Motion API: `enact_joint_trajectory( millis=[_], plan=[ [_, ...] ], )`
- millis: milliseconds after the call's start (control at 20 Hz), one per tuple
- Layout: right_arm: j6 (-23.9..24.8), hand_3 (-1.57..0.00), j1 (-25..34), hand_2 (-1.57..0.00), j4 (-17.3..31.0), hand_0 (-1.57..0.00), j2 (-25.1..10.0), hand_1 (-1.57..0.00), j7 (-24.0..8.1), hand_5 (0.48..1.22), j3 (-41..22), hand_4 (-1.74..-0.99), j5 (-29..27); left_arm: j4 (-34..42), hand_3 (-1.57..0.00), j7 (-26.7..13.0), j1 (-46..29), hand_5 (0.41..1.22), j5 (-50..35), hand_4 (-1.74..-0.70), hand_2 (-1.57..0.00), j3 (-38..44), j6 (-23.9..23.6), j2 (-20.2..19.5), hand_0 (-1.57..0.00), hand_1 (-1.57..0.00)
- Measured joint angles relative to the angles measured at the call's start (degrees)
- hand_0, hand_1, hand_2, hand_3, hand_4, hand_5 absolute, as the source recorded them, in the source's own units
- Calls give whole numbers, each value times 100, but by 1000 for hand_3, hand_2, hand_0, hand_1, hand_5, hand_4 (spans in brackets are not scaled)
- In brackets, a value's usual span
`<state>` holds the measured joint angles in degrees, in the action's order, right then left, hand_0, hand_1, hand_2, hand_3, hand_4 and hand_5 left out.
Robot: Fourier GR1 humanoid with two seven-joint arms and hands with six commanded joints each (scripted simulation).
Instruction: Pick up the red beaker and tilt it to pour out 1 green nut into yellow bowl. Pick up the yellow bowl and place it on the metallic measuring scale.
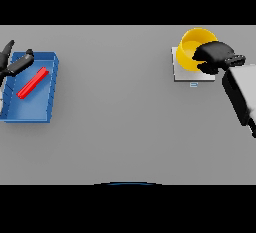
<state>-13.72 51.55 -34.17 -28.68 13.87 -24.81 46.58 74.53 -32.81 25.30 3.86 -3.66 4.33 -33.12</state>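
Observation:
The yellow bowl (191,47) sits on the metallic measuring scale (186,75) at the far right of the table. My right hand (216,54) reaches in from the right and covers the bowl's right side, its fingers and thumb curled over the rim. The bowl's inside is partly hidden by the hand, and no green nut shows. At the far left, the red beaker (32,82) lies on its side in a blue tray (31,113). My left hand (15,64) hovers over the tray's back left corner, fingers spread, apart from the beaker.
The scale has a small display tab (194,84) on its front edge. My right forearm (241,94) slants in from the right edge. Grey tabletop (120,102) lies between the tray and the scale.

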Motion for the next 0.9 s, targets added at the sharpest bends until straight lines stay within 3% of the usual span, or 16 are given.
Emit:
enact_joint_trajectory(
  millis=[50, 100, 150, 250, 400, 600, 900],
  plan=[
    [25, -1249, -26, -1437, 13, -1565, 25, -1496, -67, 1221, -7, -1741, 7, -26, 1, -18, -5, 779, 1, -838, 1, -7, 15, 4, 1, 1],
    [2, -1110, -45, -1343, 5, -1558, 23, -1428, -83, 1221, -4, -1682, -8, 32, 1, -45, -26, 775, -11, -836, 1, 19, 20, -45, 1, 1],
    [-21, -959, -42, -1178, 18, -1471, 41, -1285, -122, 1145, -2, -1632, -4, -11, 1, -50, -6, 773, -14, -837, 1, 15, 46, -46, 1, 1],
    [-103, -688, -59, -848, -33, -1147, 52, -958, -146, 1014, 54, -1559, -101, -7, 1, -34, 5, 771, -36, -834, 1, 24, 42, -26, 1, 1],
    [-288, -391, -85, -470, -31, -605, 46, -556, -223, 890, 171, -1496, -251, -34, 1, 43, -75, 764, -75, -840, 1, 69, 17, -9, 1, 1],
    [-325, -164, -78, -192, 30, -247, 40, -243, -237, 824, 160, -1448, -237, -125, 1, 20, 42, 750, -39, -834, 1, 54, 42, -20, 1, 1],
    [-509, -42, -2, -50, 52, -64, 5, -63, -323, 779, 47, -1390, -132, 23, 1, -7, -17, 760, -21, -833, 1, 34, 12, -41, 1, 1]
  ],
)
